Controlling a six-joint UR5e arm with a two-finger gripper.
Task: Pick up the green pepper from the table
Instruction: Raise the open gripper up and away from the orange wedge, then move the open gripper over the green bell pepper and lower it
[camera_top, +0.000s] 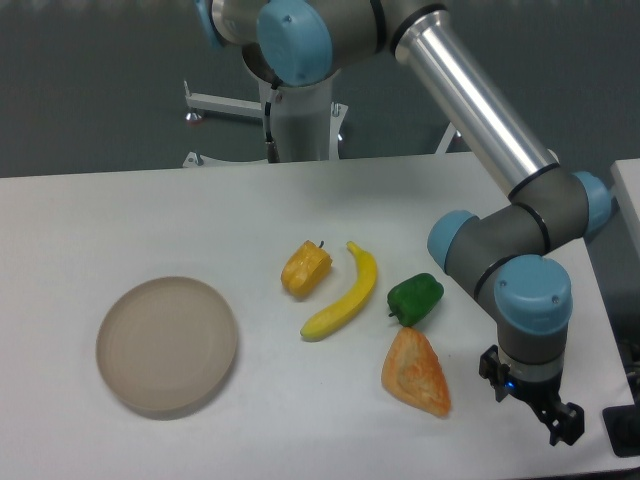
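**Dark wall, white furniture**

Behind your workspace you see a dark grey-teal wall (90, 90), plain and unbroken, filling the whole upper part of the view. The floor below it appears to be the same muted tone, so you cannot tell where one ends and the other begins. A white metal frame (225, 105) with a horizontal bar and a round red-tipped foot stands at the back, left of centre. At the far right edge you can make out the corner of a second white surface (628, 185). The light is even and soft, casting only faint shadows.
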